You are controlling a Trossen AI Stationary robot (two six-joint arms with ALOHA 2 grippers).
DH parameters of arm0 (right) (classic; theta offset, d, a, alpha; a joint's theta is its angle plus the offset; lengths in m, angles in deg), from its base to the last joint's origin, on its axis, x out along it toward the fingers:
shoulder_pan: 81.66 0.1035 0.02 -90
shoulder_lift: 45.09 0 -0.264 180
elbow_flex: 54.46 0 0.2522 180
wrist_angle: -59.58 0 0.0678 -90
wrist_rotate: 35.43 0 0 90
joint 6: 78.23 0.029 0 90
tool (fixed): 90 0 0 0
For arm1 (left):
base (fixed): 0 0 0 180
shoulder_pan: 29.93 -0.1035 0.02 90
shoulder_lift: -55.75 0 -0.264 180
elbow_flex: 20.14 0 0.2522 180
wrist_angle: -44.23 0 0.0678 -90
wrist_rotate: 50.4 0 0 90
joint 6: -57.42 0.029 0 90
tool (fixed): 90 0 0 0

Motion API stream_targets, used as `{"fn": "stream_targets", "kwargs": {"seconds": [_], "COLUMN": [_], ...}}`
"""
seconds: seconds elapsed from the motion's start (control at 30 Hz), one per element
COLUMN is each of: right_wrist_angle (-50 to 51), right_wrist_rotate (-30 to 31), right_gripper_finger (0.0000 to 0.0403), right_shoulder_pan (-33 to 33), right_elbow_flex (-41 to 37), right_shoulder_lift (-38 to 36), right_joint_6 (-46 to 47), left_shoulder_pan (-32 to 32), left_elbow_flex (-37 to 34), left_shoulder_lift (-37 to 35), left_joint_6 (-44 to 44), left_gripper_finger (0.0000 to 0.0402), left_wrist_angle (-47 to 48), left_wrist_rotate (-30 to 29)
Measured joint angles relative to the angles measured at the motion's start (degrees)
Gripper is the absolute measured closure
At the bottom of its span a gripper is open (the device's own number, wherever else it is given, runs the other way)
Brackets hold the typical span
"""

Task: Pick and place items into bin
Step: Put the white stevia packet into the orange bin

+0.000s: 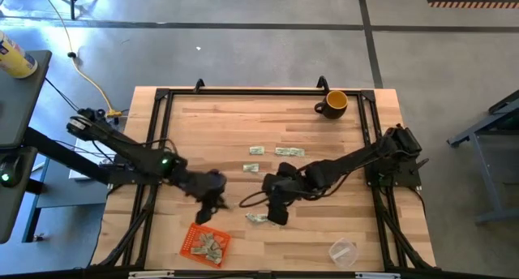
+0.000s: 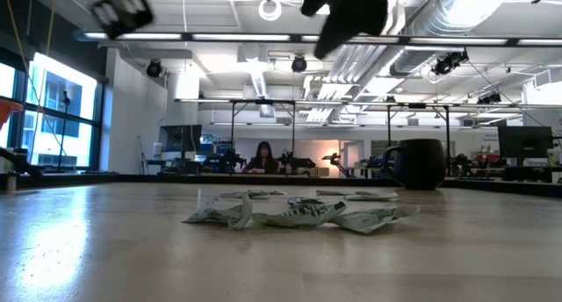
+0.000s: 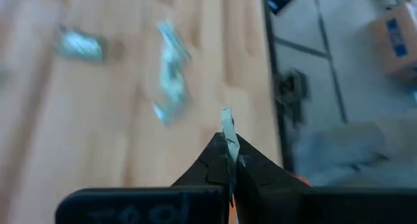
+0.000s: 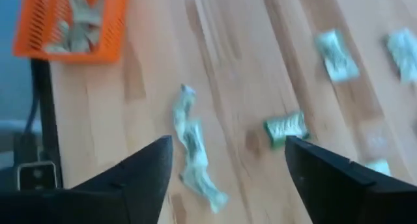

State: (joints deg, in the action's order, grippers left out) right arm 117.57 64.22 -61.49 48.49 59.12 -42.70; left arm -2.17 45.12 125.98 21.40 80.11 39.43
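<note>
Left tool (image 3: 229, 160), fingers pressed together on one crumpled paper item (image 3: 227, 127), pinched at its lower end so that its long axis runs straight out along the fingers, free tip pointing away from the wrist; in the high view this tool (image 1: 212, 204) hangs just above and beside the orange bin (image 1: 191, 240), a position judged to suit carrying the piece over for release. The bin sits near the surface's (image 1: 243, 125) front edge and already holds several pieces. Right tool (image 4: 228, 155), fingers spread wide, hovers over a long twisted item (image 4: 193, 152) lying flat on the wood, its length running between the two fingers; judged ready to descend. Other items (image 1: 256, 150) lie scattered mid-surface; the yellow-and-black mug (image 1: 334, 103) stands well apart
</note>
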Motion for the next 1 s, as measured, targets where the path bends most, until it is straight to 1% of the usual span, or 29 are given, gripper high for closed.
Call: {"fn": "stream_targets", "kwargs": {"seconds": [0.07, 0.13, 0.2, 0.27, 0.37, 0.43, 0.53, 0.63, 0.67, 0.8, 0.9, 1.0], "right_wrist_angle": [1.3, 1.2, 1.1, 1.2, 1.5, 2.0, 4.6, 6.2, 6.7, 7.9, 8.5, 8.9], "right_wrist_rotate": [0.4, 2.0, 1.9, 1.3, 1.2, 1.1, 1.3, 1.3, 1.4, -0.8, -1.8, -2.3], "right_gripper_finger": [0.0113, 0.0118, 0.0124, 0.0132, 0.0143, 0.0147, 0.0150, 0.0150, 0.0150, 0.0150, 0.0150, 0.0151], "right_shoulder_pan": [0.5, 0.9, 1.2, 1.2, 0.8, 0.3, -0.3, -0.7, -0.7, -0.4, 0.5, 1.0], "right_elbow_flex": [0.0, 0.0, 0.0, 0.0, -0.1, -0.1, -0.1, -0.1, -0.1, -0.1, -0.1, -0.1], "right_shoulder_lift": [0.0, 0.0, 0.0, 0.0, 0.0, 0.0, 0.0, 0.0, 0.0, 0.1, 0.5, 1.5], "right_joint_6": [0.1, -1.8, -4.6, -6.6, -8.5, -8.7, -8.6, -7.1, -6.8, -4.9, -5.7, -7.5], "left_shoulder_pan": [4.5, 10.0, 16.1, 22.0, 29.2, 32.2, 34.1, 34.2, 34.1, 34.1, 34.1, 33.5], "left_elbow_flex": [0.0, 0.0, 0.0, 0.0, 0.0, -0.1, 0.0, -0.1, -0.1, -0.1, -0.1, -0.1], "left_shoulder_lift": [-1.8, -2.5, -2.6, -2.1, 0.8, 3.5, 8.5, 13.0, 14.0, 14.7, 14.7, 14.7], "left_joint_6": [-5.7, -13.1, -21.1, -28.8, -39.9, -45.4, -49.7, -52.3, -52.8, -53.9, -54.6, -55.3], "left_gripper_finger": [0.0367, 0.0367, 0.0367, 0.0367, 0.0367, 0.0367, 0.0359, 0.0354, 0.0354, 0.0354, 0.0341, 0.0309], "left_wrist_angle": [3.1, 4.8, 4.3, 2.9, 3.0, 2.5, 0.7, 0.4, 0.3, 0.3, 0.0, -0.2], "left_wrist_rotate": [-0.8, -3.5, -8.9, -16.3, -25.9, -28.6, -28.6, -25.8, -25.8, -28.9, -27.8, -25.4]}}
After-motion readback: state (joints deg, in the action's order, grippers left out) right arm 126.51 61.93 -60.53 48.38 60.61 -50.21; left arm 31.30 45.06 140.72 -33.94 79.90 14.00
